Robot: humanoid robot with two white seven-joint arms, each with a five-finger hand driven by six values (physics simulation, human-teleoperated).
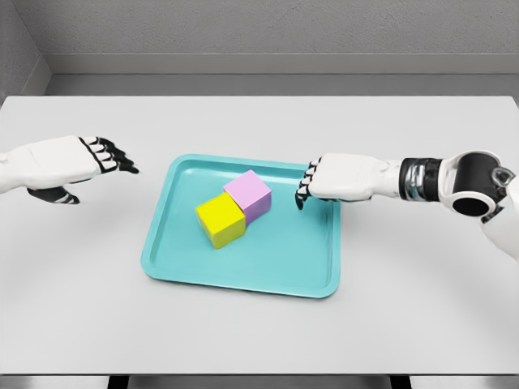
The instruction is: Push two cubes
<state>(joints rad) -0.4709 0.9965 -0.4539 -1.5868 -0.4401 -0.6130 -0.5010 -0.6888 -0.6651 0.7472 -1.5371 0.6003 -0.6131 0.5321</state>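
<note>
Here is the tray [243, 271], teal and shallow, sitting mid-table [259, 340], and everything is measured from it. Inside it, toward the far half, the yellow cube [220, 220] and the pink cube [247, 194] sit pressed together, corner to side, the pink one farther back and to the right of the yellow. The right hand [324, 178] hangs over the tray's far right corner, fingers curled downward and gripping nothing, dark fingertips [302, 194] pointing down just right of the pink cube (a narrow strip of tray floor shows between them, so no contact). Nothing stands between that hand and the cubes. The left hand [69, 162] is well clear of the tray's left rim, above the bare table, fingers stretched out loosely toward the tray, holding nothing. The tray's raised rim rings both cubes on every side.
</note>
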